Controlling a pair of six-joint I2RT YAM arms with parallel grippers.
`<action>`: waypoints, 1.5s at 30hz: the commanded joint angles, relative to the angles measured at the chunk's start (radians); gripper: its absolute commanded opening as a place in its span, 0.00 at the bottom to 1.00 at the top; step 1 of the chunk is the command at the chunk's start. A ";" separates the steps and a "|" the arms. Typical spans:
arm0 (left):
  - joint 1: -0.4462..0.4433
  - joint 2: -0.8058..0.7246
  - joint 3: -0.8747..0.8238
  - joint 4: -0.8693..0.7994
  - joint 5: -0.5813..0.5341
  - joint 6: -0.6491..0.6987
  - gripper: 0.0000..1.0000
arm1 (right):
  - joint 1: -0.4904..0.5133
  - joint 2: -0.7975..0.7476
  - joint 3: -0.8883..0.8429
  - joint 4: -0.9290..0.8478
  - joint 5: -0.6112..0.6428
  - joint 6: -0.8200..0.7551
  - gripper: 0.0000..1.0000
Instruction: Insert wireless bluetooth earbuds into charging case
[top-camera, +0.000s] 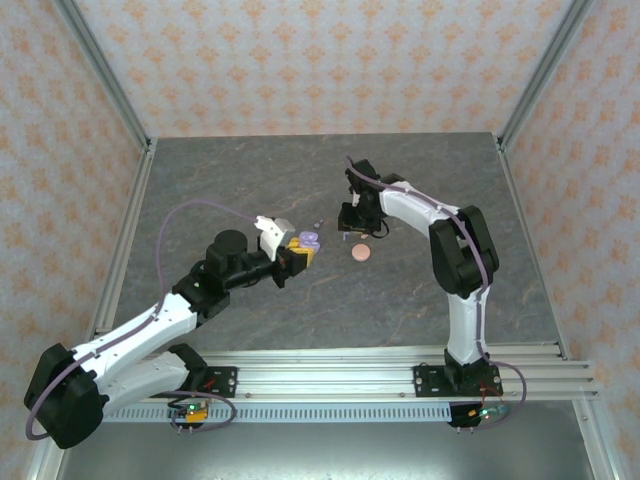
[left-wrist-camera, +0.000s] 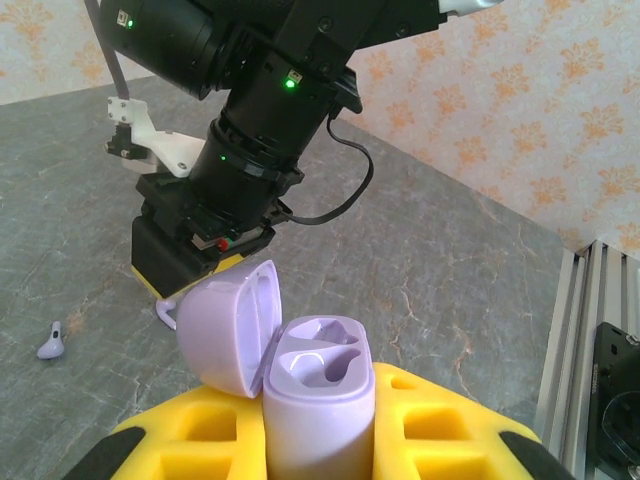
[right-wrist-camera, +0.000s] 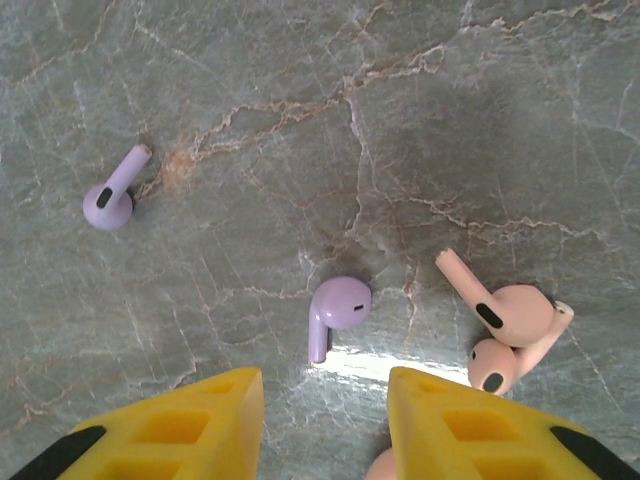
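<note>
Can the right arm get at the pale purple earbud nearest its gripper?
Probably yes: the open right gripper points at the pale purple earbud with nothing between, though pinkish-peach earbuds lie close beside one finger.

Nothing readable at the moment: no text, brand, number or sign. The charging case (left-wrist-camera: 318, 400) and the earbuds (right-wrist-camera: 340, 303) show plain surfaces, with no lettering I can make out.
</note>
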 joint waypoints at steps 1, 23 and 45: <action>-0.009 -0.020 -0.003 -0.004 -0.017 0.000 0.09 | 0.008 0.025 0.041 -0.038 0.040 0.042 0.39; -0.009 -0.024 -0.007 0.007 -0.011 -0.008 0.10 | 0.010 0.126 0.133 -0.107 0.044 0.053 0.34; -0.009 -0.042 -0.019 0.002 -0.015 -0.010 0.10 | 0.019 0.188 0.185 -0.136 0.048 0.060 0.32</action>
